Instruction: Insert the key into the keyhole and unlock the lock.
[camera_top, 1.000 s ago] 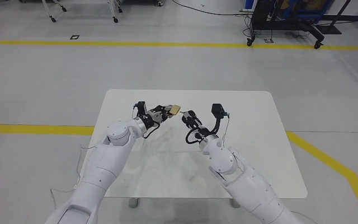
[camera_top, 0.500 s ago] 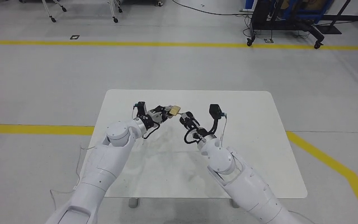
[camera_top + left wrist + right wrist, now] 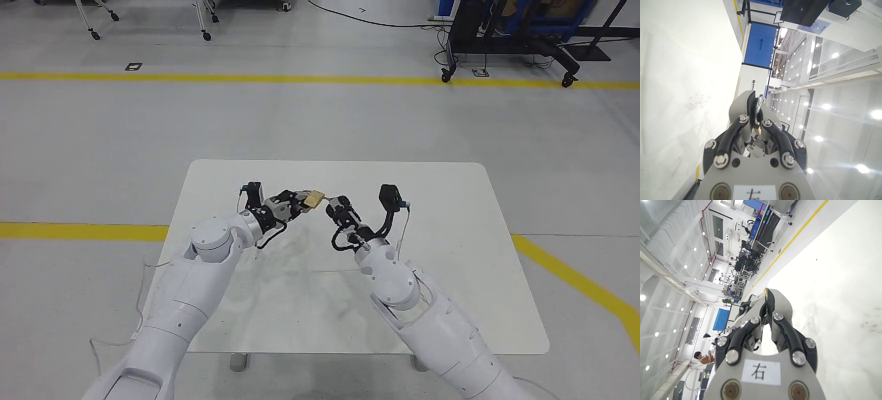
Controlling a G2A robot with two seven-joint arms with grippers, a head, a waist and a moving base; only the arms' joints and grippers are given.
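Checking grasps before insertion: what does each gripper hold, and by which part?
Left gripper is shut on the padlock, clamped at its shackle. Right gripper is shut; what it holds cannot be told.

- The lock's brass body sticks out past the left hand's (image 3: 758,103) fingertips (image 3: 740,108). Only its shackle (image 3: 761,100) is between the fingers.
- A brass tip (image 3: 765,291) shows at the right hand's (image 3: 766,294) closed fingertips (image 3: 776,302). Key or lock, cannot tell; the fingers cover the rest.
- In the top view the right hand sits at the lock's 4 o'clock. Whether they touch is too small to tell.
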